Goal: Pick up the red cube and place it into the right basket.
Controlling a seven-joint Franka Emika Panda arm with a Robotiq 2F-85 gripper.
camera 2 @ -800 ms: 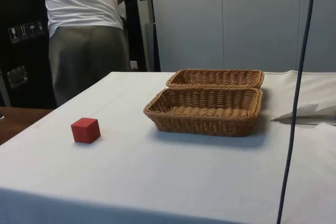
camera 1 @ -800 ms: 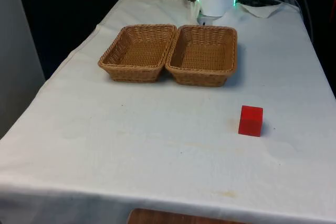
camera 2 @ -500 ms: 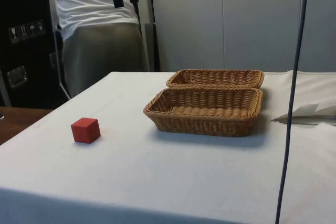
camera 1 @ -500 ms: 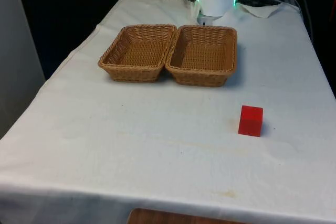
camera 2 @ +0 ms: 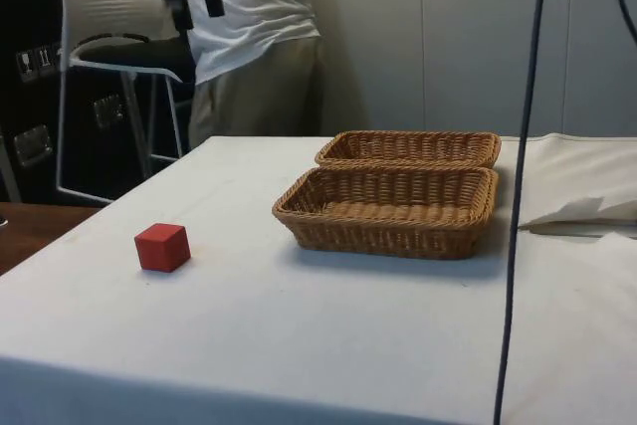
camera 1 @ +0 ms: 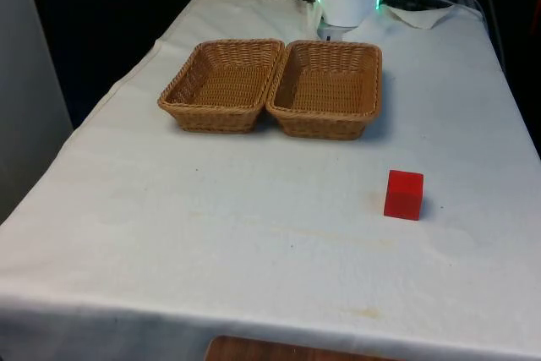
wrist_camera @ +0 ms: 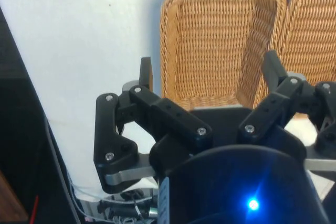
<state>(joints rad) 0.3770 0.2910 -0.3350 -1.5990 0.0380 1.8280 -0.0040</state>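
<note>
Well apart, red cube (camera 1: 403, 194) and right basket (camera 1: 329, 89).

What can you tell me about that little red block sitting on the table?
The small red cube is a solid-looking block with flat, plain faces and sharp edges, evenly coloured and matte. It rests flat on the white cloth covering the table, towards the front view's right, and is turned slightly, so two side faces show in the side view. It stands alone, well apart from the two woven wicker baskets. Nothing touches it but the cloth.
</note>
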